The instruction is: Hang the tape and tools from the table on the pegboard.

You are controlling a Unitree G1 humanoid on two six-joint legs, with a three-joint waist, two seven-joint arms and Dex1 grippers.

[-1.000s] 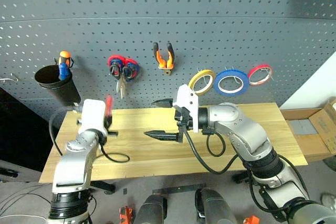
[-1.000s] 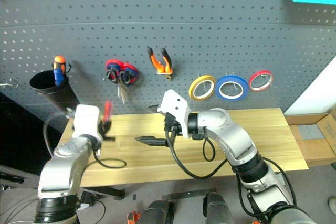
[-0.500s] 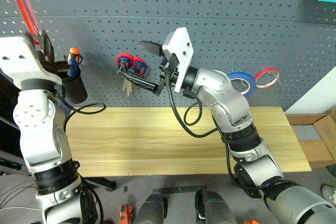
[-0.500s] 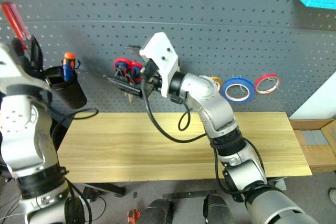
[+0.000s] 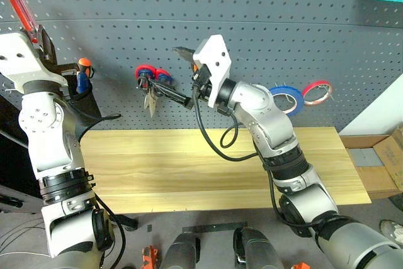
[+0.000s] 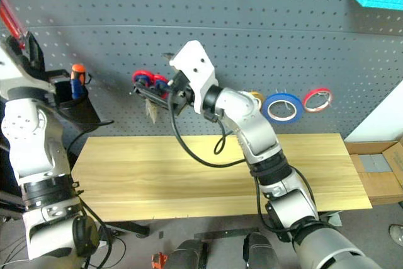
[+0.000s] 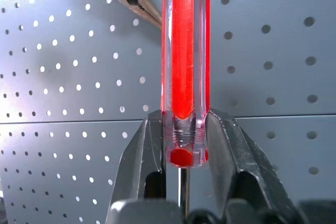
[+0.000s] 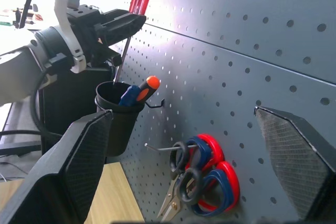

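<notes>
A dark grey pegboard (image 5: pixel 302 23) rises behind the bare wooden table (image 5: pixel 208 168). Far left, the left gripper (image 7: pixel 181 145) is clamped on the red-handled screwdriver (image 7: pixel 185 51), held high above a black cup (image 6: pixel 79 108). Right of it, the right gripper (image 5: pixel 169 75) hovers before red-and-blue scissors (image 8: pixel 202 174), fingers apart.

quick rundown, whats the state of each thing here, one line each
red-handled screwdriver: clamped at the base of its handle in the left gripper, handle up
right gripper: fingers wide open, holding nothing
orange-and-blue screwdriver: standing in the black cup
red-and-blue-handled scissors: hanging on the pegboard
blue roll: hanging
thin red roll: hanging
table: nothing on its visible top
</notes>
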